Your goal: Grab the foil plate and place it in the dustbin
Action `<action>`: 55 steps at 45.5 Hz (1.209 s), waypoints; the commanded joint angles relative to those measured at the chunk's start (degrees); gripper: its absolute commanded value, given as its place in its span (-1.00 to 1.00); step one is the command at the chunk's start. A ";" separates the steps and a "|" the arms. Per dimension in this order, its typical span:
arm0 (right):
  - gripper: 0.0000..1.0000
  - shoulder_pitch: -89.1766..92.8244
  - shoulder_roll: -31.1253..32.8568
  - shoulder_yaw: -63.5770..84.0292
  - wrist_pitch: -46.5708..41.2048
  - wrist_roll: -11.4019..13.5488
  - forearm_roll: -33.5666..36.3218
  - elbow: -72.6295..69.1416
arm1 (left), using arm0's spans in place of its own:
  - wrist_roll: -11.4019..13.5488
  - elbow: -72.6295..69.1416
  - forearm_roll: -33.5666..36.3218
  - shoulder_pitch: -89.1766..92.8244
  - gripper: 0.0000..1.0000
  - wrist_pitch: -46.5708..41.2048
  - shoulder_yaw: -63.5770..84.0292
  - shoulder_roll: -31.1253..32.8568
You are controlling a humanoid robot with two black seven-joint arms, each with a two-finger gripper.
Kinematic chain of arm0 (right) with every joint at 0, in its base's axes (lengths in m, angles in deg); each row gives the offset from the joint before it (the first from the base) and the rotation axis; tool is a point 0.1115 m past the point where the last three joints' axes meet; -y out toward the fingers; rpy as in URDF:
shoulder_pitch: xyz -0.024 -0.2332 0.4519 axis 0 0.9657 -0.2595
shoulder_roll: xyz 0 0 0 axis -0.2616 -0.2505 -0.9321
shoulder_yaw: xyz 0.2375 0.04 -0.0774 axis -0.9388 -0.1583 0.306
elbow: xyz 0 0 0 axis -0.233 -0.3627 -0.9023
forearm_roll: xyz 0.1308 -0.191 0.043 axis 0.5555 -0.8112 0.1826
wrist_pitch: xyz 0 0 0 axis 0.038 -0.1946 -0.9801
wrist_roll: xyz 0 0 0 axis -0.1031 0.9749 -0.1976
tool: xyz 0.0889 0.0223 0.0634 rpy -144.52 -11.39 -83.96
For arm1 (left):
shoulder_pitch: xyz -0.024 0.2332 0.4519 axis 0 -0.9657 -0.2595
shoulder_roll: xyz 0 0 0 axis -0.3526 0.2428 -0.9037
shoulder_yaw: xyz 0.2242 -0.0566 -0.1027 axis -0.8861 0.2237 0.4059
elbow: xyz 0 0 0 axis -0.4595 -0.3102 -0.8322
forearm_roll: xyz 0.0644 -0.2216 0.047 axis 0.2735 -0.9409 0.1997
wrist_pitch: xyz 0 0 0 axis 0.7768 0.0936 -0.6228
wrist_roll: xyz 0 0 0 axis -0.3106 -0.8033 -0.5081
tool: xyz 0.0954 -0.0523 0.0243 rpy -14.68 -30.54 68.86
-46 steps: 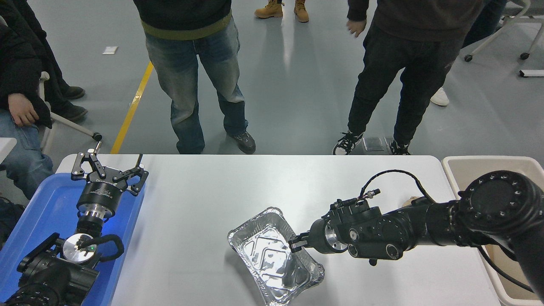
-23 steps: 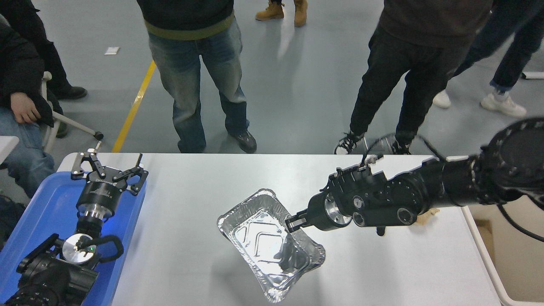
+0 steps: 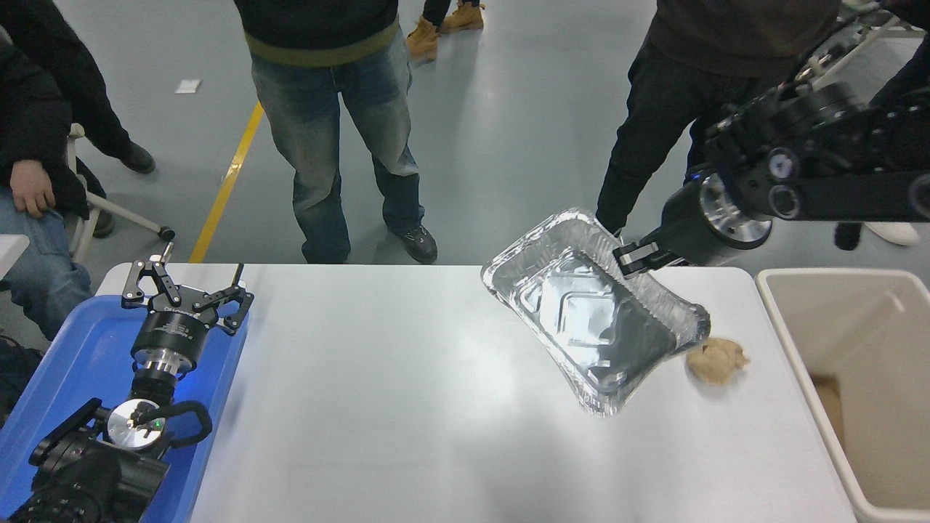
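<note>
The foil plate [image 3: 581,312] is a shiny silver rectangular tray. It hangs in the air above the right half of the white table [image 3: 407,407], tilted. My right gripper [image 3: 631,259] is shut on its far rim and holds it up. The arm comes in from the right edge. The beige dustbin [image 3: 872,349] stands off the table's right end, to the right of the plate. My left gripper [image 3: 185,290] is parked open at the lower left over a blue tray.
A crumpled brown paper ball [image 3: 716,361] lies on the table near its right end, just under the plate's right corner. A flat blue tray [image 3: 65,363] lies at the left. Several people stand at the far side.
My right gripper has lifted the foil plate off the table and carried it up and to the right, toward the dustbin. The paper ball has come into view. The left arm has not moved.
</note>
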 commanded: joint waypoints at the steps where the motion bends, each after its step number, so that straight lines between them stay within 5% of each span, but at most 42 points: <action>1: -1.00 -10.11 1.98 5.29 -6.20 -0.61 1.70 -1.37 | 0.02 -0.03 0.00 0.04 0.99 0.00 0.09 0.00; 16: -1.00 -7.22 4.35 11.44 -3.39 0.18 0.73 2.49 | 0.02 -0.03 0.00 0.04 0.99 0.00 0.09 0.00; 36: -1.00 31.52 20.61 14.79 14.97 -0.17 -8.15 41.77 | 0.10 -0.03 -0.08 0.04 0.99 0.00 0.09 0.00; 47: -1.00 63.86 22.81 -1.02 23.51 0.53 -2.53 60.84 | 0.02 -0.03 0.00 -0.05 0.99 0.00 0.09 0.00; 55: -1.00 81.98 20.36 -18.68 24.39 5.01 2.75 72.80 | 0.10 -0.03 0.00 0.04 0.99 0.00 0.09 0.00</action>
